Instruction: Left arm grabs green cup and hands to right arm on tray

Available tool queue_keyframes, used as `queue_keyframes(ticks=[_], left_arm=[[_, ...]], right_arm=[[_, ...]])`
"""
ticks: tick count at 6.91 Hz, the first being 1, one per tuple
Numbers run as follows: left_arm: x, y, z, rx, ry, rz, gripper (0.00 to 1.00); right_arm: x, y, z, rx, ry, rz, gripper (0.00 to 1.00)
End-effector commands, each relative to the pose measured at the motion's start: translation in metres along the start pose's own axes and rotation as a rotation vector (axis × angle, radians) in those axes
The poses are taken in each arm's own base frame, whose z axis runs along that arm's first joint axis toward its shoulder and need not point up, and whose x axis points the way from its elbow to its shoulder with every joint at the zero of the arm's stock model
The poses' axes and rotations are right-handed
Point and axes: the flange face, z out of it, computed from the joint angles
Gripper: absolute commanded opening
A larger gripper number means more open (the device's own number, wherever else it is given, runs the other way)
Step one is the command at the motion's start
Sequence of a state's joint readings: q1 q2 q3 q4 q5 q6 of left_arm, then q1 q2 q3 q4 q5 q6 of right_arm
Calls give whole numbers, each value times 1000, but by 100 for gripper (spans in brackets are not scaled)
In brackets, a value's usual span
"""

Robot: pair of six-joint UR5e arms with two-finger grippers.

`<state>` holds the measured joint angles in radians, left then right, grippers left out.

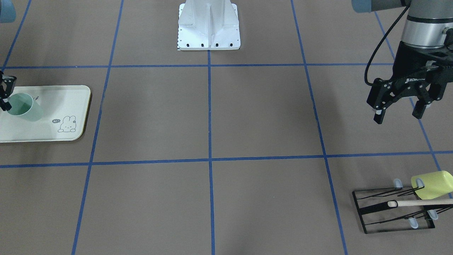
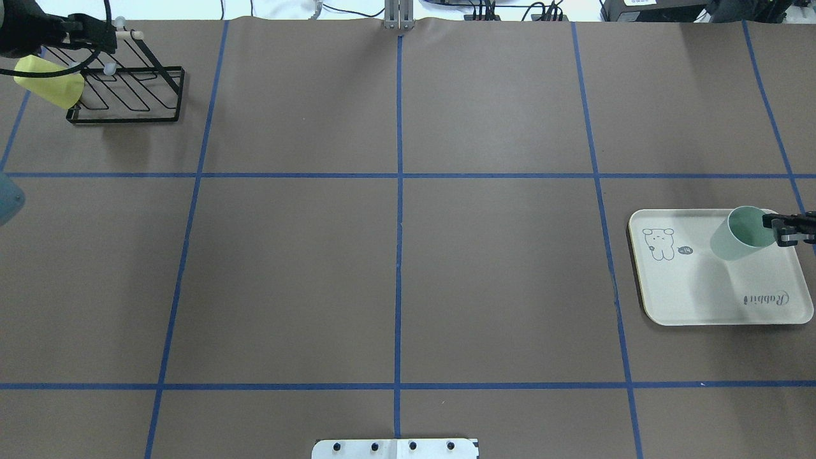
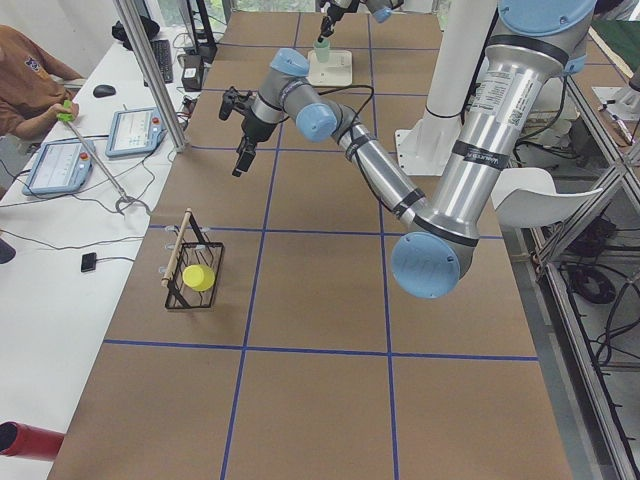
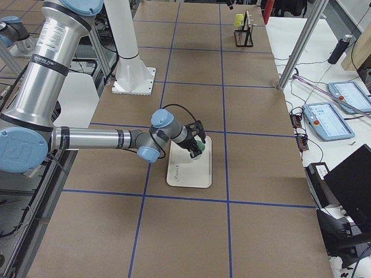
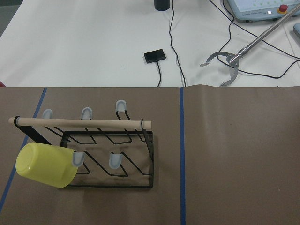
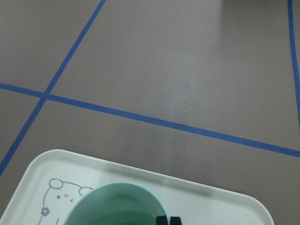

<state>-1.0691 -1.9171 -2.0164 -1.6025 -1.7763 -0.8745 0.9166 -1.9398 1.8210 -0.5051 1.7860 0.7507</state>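
The green cup [image 1: 24, 106] stands on the cream tray [image 1: 67, 102], near the tray's middle, close to the bunny drawing. In the overhead view the cup [image 2: 739, 234] is on the tray [image 2: 701, 293] at the right edge. My right gripper [image 2: 781, 229] pinches the cup's rim; its fingertips [image 6: 168, 220] straddle the cup wall in the right wrist view. My left gripper [image 1: 399, 116] is open and empty, hovering above the table at the far other end, near the rack.
A black wire rack [image 1: 393, 209] with a wooden bar holds a yellow-green cup [image 1: 433, 184] on its side; both show in the left wrist view [image 5: 108, 154]. The white robot base [image 1: 208, 28] sits at the table's middle edge. Blue tape lines grid the brown table.
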Motion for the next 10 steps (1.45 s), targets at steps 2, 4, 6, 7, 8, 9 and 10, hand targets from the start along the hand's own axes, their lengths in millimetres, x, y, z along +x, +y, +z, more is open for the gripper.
queue_keyframes(ticks=[2,4,6,7,8,9,10], left_arm=[[-9,6,9,-12,-13,-3,100],[-10,6,9,-11,-14,-4,100],[-14,4,10,-11,-20,-9,100],[-24,-5,5,2,-29,-12,100],[-43,-15,5,-34,-23,27,100],[-82,-36,7,-77,-18,79,100],[-126,-53,21,-126,-29,163,100]], right_arm=[[-1,5,6,-17,-2,-8,69],[-7,4,0,-14,-54,-11,100],[15,-28,-38,-58,-188,66,100],[32,-50,-56,-91,-234,120,100],[42,-76,-63,-109,-243,124,100],[56,-87,-60,-148,-205,55,100],[68,-107,-59,-198,-181,30,100]])
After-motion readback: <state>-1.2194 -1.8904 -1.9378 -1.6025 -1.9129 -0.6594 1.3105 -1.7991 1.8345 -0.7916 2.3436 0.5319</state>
